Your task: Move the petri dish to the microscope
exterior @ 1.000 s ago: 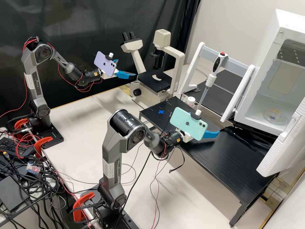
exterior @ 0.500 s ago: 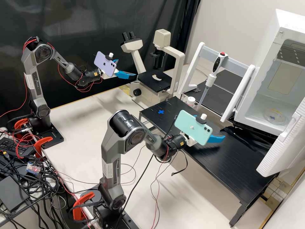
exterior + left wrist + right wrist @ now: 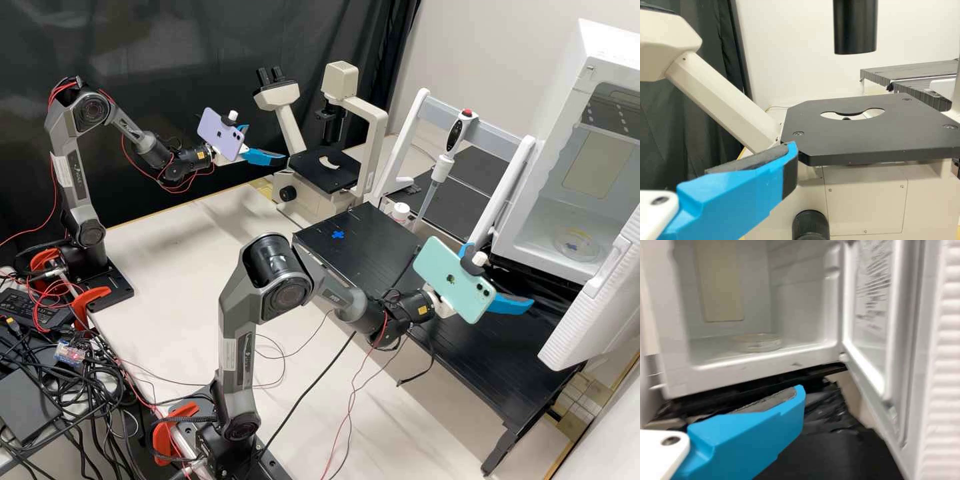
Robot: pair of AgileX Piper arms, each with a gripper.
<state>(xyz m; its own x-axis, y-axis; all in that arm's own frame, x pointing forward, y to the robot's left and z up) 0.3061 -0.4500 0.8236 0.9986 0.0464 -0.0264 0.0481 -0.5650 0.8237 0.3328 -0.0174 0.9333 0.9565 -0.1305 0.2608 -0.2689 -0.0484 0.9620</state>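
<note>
The right gripper (image 3: 510, 273) has its jaws spread well apart and released, one blue finger to each side of a wide gap, above the black raised shelf (image 3: 467, 347) and near the mouth of the white chamber (image 3: 527, 257). In the right wrist view, one finger (image 3: 747, 435), with a grey pad along its inner side, lies before the chamber's front lip. The left gripper (image 3: 267, 143) likewise has its jaws parted and released, near the microscope's black stage (image 3: 313, 175); whether its finger touches the stage I cannot tell. The petri dish (image 3: 577, 244) sits on the chamber's floor, set inside the front lip and apart from both grippers, with the ribbed door (image 3: 593, 300) swung wide. A blue cross mark (image 3: 338, 235) is on the shelf, at its end towards the microscope (image 3: 363, 107). Behind the shelf, a pipette (image 3: 443, 163) hangs upright but slightly tilted on a white-legged frame (image 3: 497, 127), with a small white-capped container (image 3: 400, 211) near its tip.
</note>
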